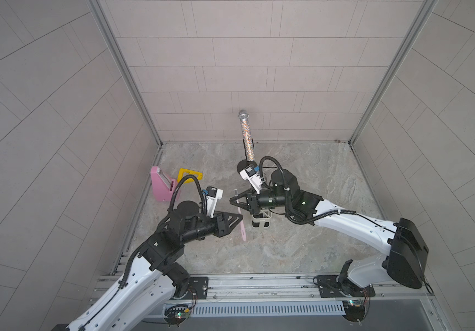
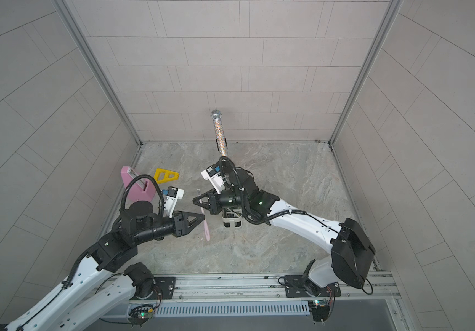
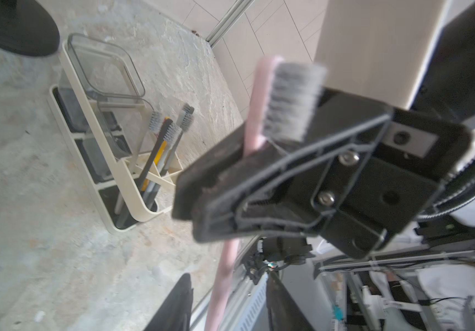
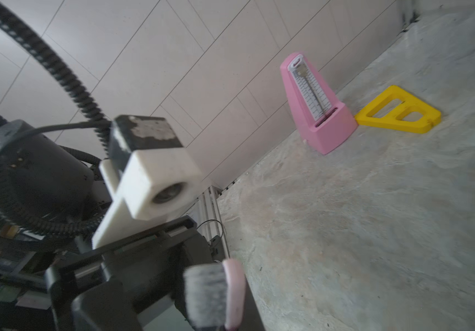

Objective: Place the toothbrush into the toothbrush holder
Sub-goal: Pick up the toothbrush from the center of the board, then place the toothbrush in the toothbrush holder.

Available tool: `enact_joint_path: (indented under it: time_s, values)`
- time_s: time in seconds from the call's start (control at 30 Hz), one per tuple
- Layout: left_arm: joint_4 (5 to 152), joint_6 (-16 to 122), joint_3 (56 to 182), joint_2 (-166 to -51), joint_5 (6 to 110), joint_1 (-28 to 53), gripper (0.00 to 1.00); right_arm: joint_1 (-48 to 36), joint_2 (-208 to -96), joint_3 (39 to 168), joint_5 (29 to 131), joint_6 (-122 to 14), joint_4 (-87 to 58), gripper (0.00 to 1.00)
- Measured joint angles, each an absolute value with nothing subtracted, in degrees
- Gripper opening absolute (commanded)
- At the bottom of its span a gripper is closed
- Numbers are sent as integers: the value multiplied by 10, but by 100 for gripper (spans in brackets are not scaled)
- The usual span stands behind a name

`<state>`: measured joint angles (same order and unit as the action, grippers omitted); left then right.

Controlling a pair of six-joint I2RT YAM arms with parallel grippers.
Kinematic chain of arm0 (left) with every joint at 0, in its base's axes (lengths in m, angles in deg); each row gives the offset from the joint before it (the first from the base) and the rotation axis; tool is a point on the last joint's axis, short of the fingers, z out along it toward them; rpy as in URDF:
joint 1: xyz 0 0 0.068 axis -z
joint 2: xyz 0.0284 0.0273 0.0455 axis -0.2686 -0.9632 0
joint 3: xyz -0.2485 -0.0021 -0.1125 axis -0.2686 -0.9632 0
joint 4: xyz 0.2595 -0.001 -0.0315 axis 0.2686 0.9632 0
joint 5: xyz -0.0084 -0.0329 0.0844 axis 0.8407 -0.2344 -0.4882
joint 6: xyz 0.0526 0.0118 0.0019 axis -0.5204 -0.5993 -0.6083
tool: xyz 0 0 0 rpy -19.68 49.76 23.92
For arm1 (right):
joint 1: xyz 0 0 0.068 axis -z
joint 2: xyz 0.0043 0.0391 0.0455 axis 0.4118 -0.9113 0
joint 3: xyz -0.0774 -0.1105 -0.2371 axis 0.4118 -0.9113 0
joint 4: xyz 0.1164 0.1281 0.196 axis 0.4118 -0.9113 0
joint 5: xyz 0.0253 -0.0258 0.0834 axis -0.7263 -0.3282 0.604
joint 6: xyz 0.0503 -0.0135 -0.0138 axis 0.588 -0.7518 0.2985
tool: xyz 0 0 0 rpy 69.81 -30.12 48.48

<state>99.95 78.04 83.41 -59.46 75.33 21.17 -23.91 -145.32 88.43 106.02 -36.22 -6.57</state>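
The pink toothbrush (image 1: 242, 226) with grey bristles (image 3: 293, 100) hangs upright above the floor between my two arms. My right gripper (image 1: 234, 200) is shut on its neck just below the head (image 4: 210, 295). Lower down, my left gripper (image 1: 240, 219) is open, its fingers (image 3: 181, 301) standing either side of the handle (image 3: 224, 272) without pressing on it. The cream-white toothbrush holder (image 1: 260, 222) stands on the floor under my right wrist. Its clear box section (image 3: 101, 66) is at one end and several toothbrushes (image 3: 164, 137) stand in the other.
A pink metronome (image 1: 161, 183) and a yellow triangular frame (image 1: 190, 174) sit by the left wall. A glittery microphone (image 1: 246, 134) rises on a black round-based stand (image 3: 15, 28) just behind the holder. Tiled walls close in three sides.
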Motion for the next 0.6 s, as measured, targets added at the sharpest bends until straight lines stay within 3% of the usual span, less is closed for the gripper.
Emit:
enact_joint_path:
  time_s: [0.37,0.6]
  values:
    - [1031,759,834,-565,715,212,51,-219,-1322,838,927,-462,-161,2]
    - [1035,750,834,-564,701,212,51,-207,-1213,780,803,-528,-146,3]
